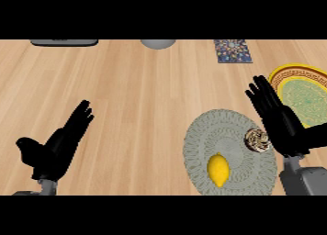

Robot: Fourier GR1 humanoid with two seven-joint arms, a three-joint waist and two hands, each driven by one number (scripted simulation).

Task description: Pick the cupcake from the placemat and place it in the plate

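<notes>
We start with the wooden counter point(146, 101), which carries everything. On its right part lies the round grey placemat point(220, 126). Just beside that, toward the right edge, is the yellow-rimmed plate point(293, 69) — nothing on it as far as we can see. Our right hand point(286, 125) lies between the two with its fingers straight, holding nothing, and its fingertips overlap the plate's left rim. Our left hand point(58, 146) rests open at the lower left, well apart from all of this. On the placemat a yellow lemon point(218, 170) sits toward the near side. The cupcake point(257, 140) stands at the mat's right edge, just beside the right palm — whether the two touch we cannot tell. We judge the task barely begun: the cupcake is not yet grasped, and the lift, the short carry to the plate and the release are all left.
</notes>
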